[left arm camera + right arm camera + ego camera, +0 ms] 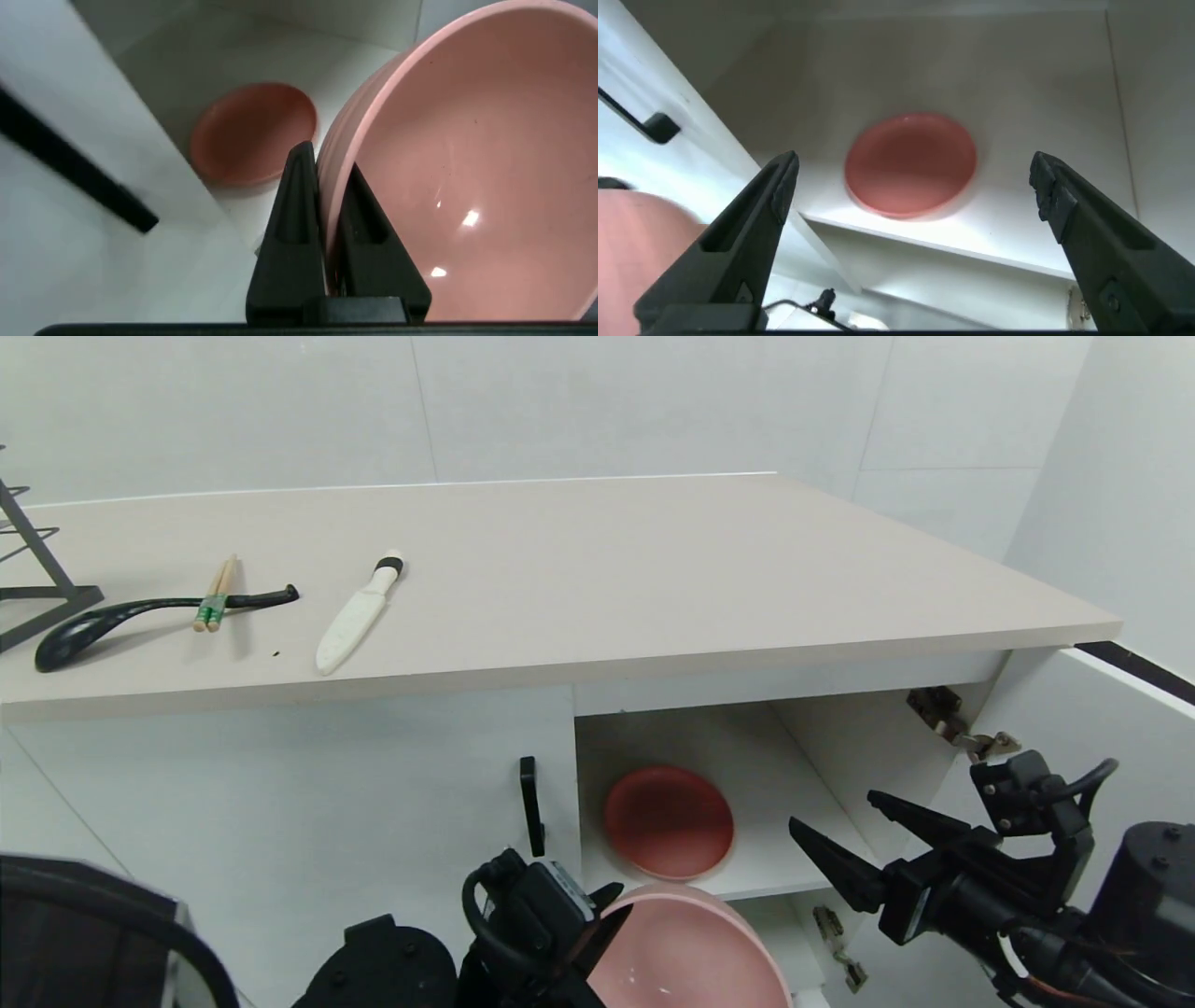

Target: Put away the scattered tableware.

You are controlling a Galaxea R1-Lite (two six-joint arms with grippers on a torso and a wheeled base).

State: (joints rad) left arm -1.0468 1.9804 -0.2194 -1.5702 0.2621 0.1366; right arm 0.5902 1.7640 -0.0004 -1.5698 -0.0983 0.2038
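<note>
A pale beige countertop [653, 569] runs under a white tiled wall [560, 401]. Below it stands a white cabinet, its right door [1102, 709] swung open toward three o'clock and its left door closed, with a black handle [530, 803].

On the counter toward nine o'clock lie a black ladle [140, 614], a pair of chopsticks [215, 597] resting across the ladle's handle, and just beside them, toward three o'clock, a white knife [355, 616]. A black rack [37, 579] is cut off by the picture's edge at nine o'clock.

A red plate [667, 821] lies flat on the cabinet shelf [794, 840], near its front edge. The space under the shelf is mostly hidden behind the pink bowl [686, 952], whose lower part runs out of view at six o'clock.

The left gripper [611, 910] is clenched on the pink bowl's rim, one finger inside and one outside, holding it tilted before the cabinet opening, at six o'clock from the red plate. The right gripper [833, 812] hangs at three o'clock from the plate, its jaws spread wide, touching nothing.
</note>
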